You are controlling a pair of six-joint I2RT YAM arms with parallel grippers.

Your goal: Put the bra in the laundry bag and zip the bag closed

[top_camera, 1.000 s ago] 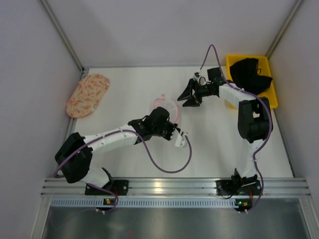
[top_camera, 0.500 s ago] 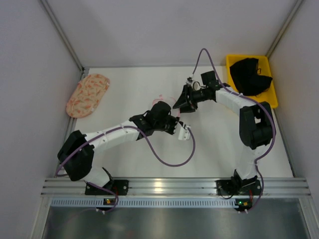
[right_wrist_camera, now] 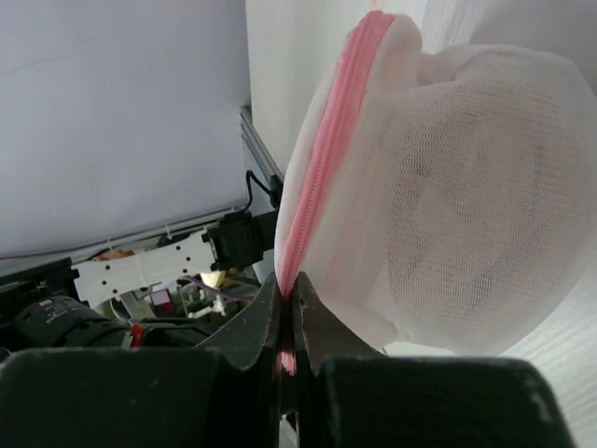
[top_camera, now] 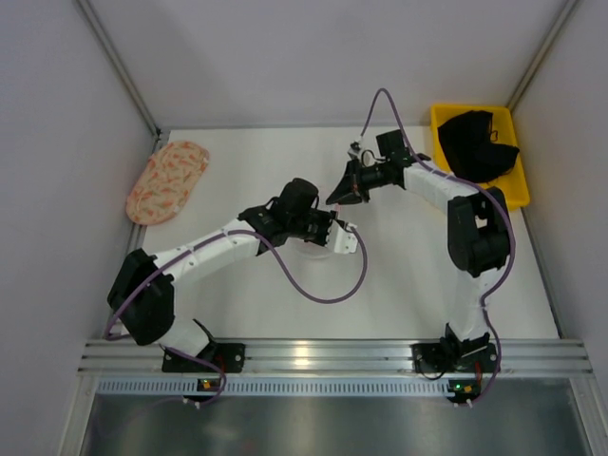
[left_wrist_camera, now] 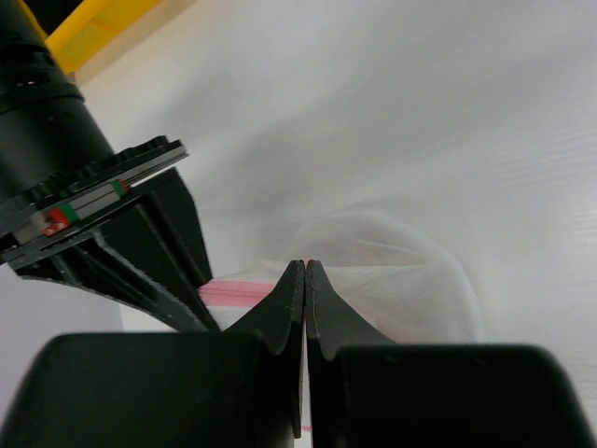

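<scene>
The laundry bag (right_wrist_camera: 466,187) is a white mesh pouch with a pink zip rim (right_wrist_camera: 331,140); it bulges, and only a dim shape shows through the mesh, so the bra is hidden. My right gripper (right_wrist_camera: 287,285) is shut on the pink zip at the bag's lower edge. My left gripper (left_wrist_camera: 305,269) is shut on the bag's rim, with the mesh (left_wrist_camera: 401,271) just beyond its tips and pink showing between its fingers. From above, the left gripper (top_camera: 321,217) and right gripper (top_camera: 337,195) meet at mid-table, and the left wrist covers most of the bag.
A yellow bin (top_camera: 470,106) at the back right holds a black garment (top_camera: 480,142). A peach patterned oval fabric piece (top_camera: 167,180) lies at the back left. A purple cable (top_camera: 323,296) loops below the left wrist. Walls close in both sides.
My right gripper has moved left to the bag and gone from open to shut on the zip. The left gripper has shifted slightly up and left, staying shut.
</scene>
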